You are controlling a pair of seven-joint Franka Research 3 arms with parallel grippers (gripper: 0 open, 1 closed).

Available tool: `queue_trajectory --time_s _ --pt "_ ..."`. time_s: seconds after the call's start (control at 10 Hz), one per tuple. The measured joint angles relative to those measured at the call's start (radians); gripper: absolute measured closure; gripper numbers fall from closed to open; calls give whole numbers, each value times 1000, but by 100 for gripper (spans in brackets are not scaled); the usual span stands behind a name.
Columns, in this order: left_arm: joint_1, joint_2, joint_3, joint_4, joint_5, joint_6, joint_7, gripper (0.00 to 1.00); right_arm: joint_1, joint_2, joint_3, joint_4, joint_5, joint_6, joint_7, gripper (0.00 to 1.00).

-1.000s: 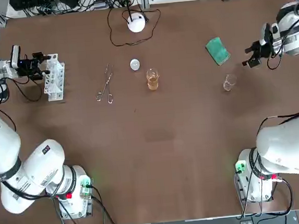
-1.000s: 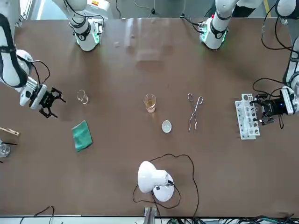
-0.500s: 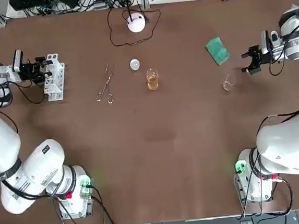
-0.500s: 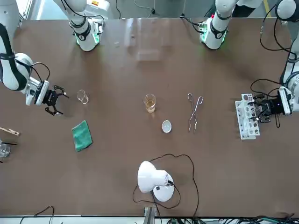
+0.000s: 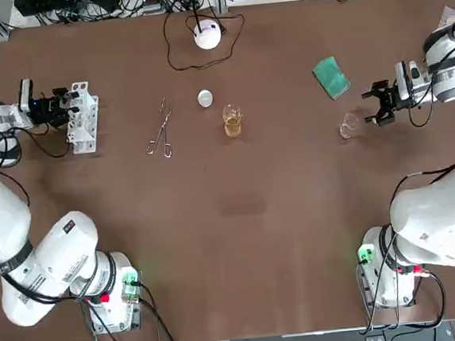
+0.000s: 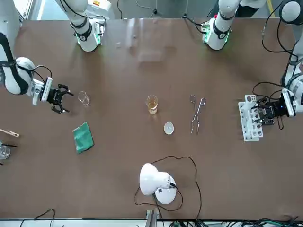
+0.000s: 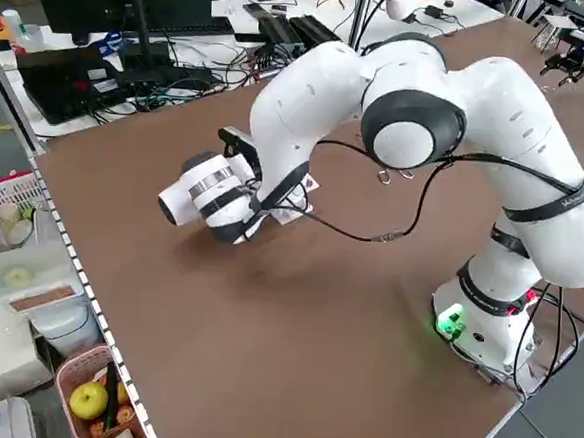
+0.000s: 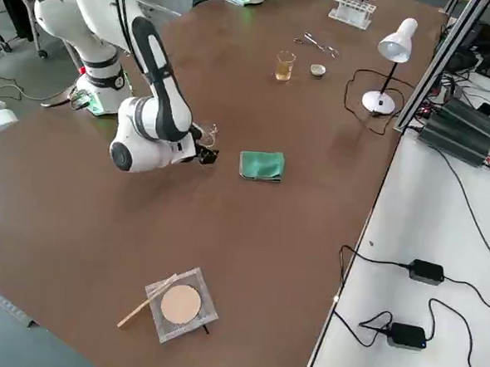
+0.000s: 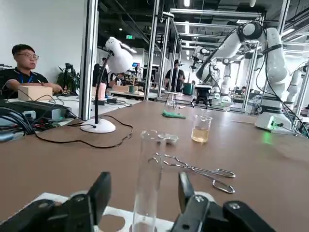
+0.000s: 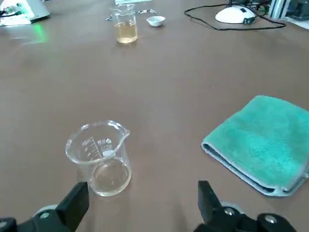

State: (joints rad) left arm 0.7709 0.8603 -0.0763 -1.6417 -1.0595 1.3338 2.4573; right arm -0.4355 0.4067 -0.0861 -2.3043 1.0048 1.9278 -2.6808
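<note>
Left gripper [image 5: 64, 106]: wrist level, low over the table's left side, fingers spread either side of upright test tube [image 9: 147, 179] in white rack [image 5: 83, 129], not touching. Right gripper [image 5: 379, 103]: tilted down, fingers spread, just beside small beaker [image 5: 349, 125]; its printed scale unreadable.

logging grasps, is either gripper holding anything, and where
Nothing held. Left gripper open astride the test tube in its rack; right gripper open, short of the small beaker.
</note>
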Motion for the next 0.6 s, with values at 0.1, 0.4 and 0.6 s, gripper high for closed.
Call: queue_trajectory --time_s 0.1,0.4,0.6 --pt "1 0 0 2 0 0 0 37 -2 27 0 6 -1 -16 -38 0" --pt "1 0 -4 3 0 0 0 43 -22 81 0 36 -50 -63 -57 0" --pt "1 0 -8 3 0 0 0 58 -26 119 0 55 -57 -95 -72 0"
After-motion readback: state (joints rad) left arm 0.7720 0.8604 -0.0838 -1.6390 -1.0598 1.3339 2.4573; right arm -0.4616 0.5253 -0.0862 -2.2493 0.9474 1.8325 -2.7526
